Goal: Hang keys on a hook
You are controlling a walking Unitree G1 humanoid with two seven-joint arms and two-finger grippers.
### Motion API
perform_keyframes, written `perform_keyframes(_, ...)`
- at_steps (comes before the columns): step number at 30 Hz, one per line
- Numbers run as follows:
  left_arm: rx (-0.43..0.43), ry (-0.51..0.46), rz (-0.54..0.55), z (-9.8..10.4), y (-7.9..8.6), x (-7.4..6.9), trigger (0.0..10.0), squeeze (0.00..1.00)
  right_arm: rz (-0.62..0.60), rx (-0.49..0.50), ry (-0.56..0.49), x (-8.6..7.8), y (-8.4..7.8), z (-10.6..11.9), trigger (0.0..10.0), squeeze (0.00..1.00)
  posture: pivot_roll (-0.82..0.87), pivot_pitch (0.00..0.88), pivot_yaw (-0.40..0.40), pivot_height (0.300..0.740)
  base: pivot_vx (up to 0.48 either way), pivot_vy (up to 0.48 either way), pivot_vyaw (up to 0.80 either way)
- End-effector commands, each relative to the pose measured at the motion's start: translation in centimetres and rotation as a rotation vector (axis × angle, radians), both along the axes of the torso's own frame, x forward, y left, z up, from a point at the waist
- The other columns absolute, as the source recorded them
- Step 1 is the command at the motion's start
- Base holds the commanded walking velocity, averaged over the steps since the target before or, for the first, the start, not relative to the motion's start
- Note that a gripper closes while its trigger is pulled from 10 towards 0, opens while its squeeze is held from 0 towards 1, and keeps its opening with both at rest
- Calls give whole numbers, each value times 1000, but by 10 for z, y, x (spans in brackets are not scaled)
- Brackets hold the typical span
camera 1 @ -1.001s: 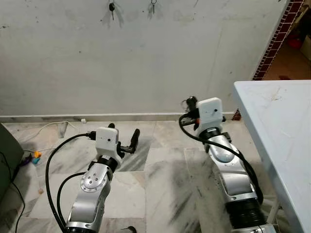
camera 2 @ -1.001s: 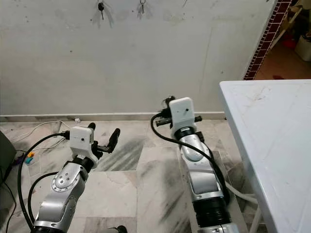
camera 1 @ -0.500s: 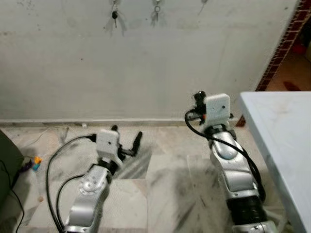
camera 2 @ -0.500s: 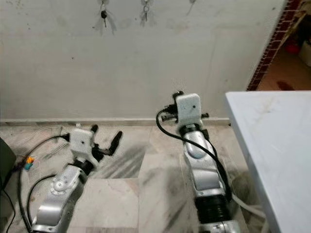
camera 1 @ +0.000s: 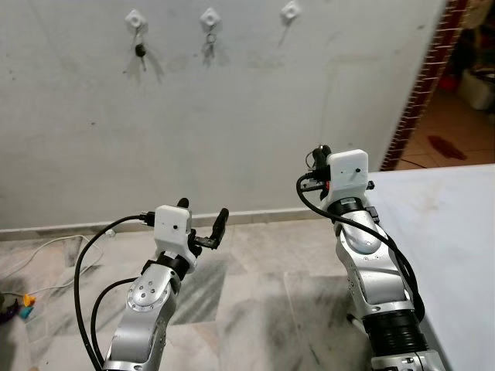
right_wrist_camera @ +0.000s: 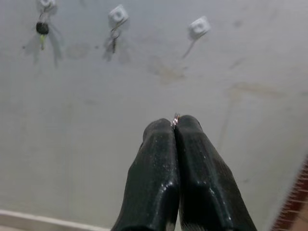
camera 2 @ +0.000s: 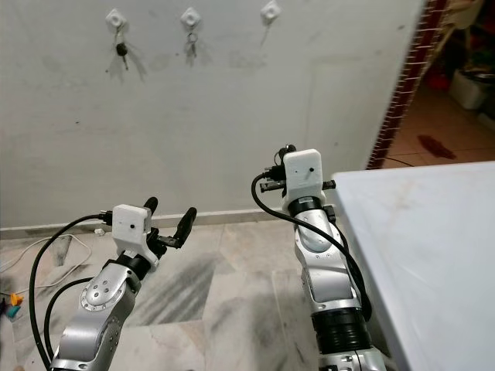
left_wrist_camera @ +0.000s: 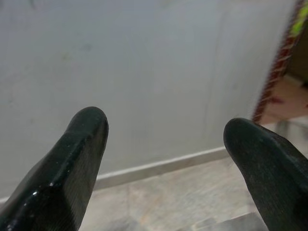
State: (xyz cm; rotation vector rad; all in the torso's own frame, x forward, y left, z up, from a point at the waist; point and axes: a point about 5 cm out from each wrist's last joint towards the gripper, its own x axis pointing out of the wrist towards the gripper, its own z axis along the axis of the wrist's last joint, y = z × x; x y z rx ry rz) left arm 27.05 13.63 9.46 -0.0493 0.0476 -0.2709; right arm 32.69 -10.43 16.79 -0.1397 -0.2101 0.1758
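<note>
Right pincer (right_wrist_camera: 175, 126): clamped on small silver key ring (right_wrist_camera: 175, 118); empty white wall hook (right_wrist_camera: 198, 27) above, nearer right arm. Left pincer (left_wrist_camera: 166, 144): wide, empty.

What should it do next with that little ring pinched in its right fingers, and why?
Probably raise the right gripper toward the empty hook. Its fingers are shut on a small metal ring, the two other hooks already hold keys, and the free one sits well above it on the wall.

Upper left of the frame, two wall hooks carry keys (camera 1: 140, 51); the third hook (camera 1: 290, 11) hangs bare with open wall around it. A white table (camera 1: 456, 232) blocks the lower right.
</note>
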Motion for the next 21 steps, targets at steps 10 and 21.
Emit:
perform_keyframes(10, -4, -11, -19, 4, -5, 2, 10000, 0, -19, -10, -10, 0, -7, 1, 10000, 0, 4, 68, 30, 740, 472, 0, 0)
perform_keyframes(21, 0, -7, -24, 3, -6, 2, 10000, 0, -11, -15, -6, 1, -7, -1, 10000, 0, 6, 62, 28, 740, 468, 0, 0)
